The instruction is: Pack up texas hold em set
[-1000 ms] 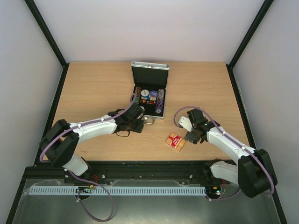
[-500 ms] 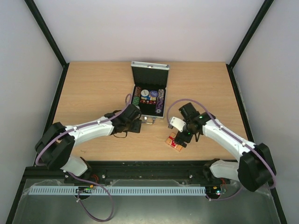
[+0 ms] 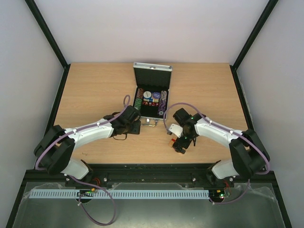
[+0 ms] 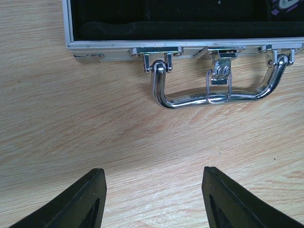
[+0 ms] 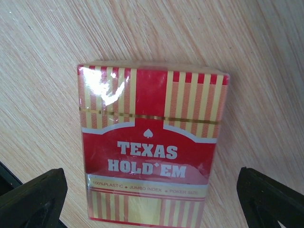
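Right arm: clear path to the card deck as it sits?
Probably yes. The right gripper hangs open right over the card deck, a finger on either side. The deck lies flat on bare table with nothing beside it; the case sits apart.

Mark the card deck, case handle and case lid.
card deck [image 5: 151,147]: right wrist view, middle of its red front.
case handle [image 4: 187,101]: left wrist view, lower chrome bar.
case lid [image 3: 152,77]: top view, black inner face.

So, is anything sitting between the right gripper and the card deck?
Nothing visible does. The card deck lies flat on the bare table, and the right gripper is over it with one open finger on each side, not touching it.
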